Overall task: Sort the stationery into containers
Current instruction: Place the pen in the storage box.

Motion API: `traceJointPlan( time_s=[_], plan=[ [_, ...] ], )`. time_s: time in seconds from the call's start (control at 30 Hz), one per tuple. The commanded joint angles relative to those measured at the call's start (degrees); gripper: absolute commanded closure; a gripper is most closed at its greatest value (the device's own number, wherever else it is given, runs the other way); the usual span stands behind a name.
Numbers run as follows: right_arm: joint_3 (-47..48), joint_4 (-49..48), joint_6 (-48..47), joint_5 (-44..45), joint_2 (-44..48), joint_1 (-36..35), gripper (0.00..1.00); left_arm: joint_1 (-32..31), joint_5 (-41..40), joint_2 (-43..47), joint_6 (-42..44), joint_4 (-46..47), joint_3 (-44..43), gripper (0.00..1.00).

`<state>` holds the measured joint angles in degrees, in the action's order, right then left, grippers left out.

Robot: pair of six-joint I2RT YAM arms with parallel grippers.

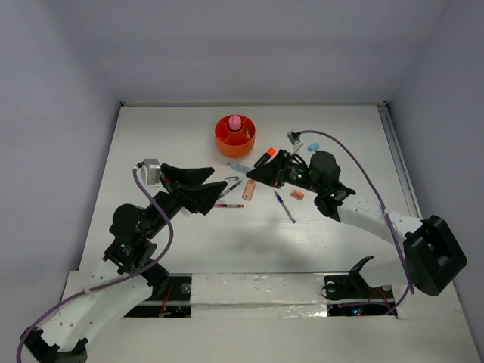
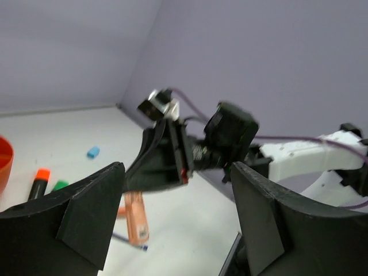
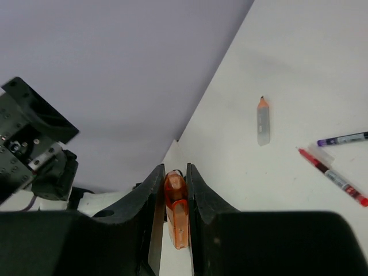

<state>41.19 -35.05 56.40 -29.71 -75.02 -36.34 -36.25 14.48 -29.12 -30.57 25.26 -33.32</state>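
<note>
Right gripper [image 3: 173, 172]: clamped on peach marker [image 3: 176, 215], apparently for carrying to cup [image 1: 221, 138]. Left gripper [image 2: 178, 190]: jaws apart, empty, high above table. Cup already holds pink bottle [image 1: 235, 122].

The left arm rises from its base and folds at the elbow. Its left gripper [image 1: 221, 186] lies level, below and a little left of the orange cup [image 1: 224, 141], with the jaws spread wide and nothing between them. The right arm stretches from its base toward the same cup, and the right gripper [image 1: 252, 175] points left just below the cup, fingers pinched onto a peach marker [image 3: 177, 218], tip to tip with the left gripper, near but apart.
</note>
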Motion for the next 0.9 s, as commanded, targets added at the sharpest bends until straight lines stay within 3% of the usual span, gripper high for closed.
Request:
traceJointPlan(
  time_s=[0.0,0.1,0.13,0.2,0.57,0.87],
  plan=[
    [4.9,4.9,-4.9,2.3,1.3,1.6,1.0,0.1,-1.5,2.5,-1.0,-1.0,4.9,0.29],
    [8.5,9.6,-9.9,7.3,1.0,3.7,1.0,0.1,-3.1,6.4,-1.4,-3.3,9.3,0.22],
    [10.5,11.0,-11.8,8.3,0.7,4.9,1.0,0.1,-4.4,8.1,-1.5,-4.3,11.2,0.12],
    [12.8,11.8,-13.2,11.2,-1.4,6.3,1.0,0.1,-5.1,9.6,-1.9,-4.5,13.1,0.01],
    [37.0,18.2,-26.0,26.0,-23.2,9.6,1.0,0.1,-9.5,11.0,0.8,-2.0,20.5,0.01],
    [58.0,22.7,-31.7,31.5,-42.5,10.1,1.0,0.1,-9.9,8.1,4.7,0.9,22.4,0.01]
  ],
)
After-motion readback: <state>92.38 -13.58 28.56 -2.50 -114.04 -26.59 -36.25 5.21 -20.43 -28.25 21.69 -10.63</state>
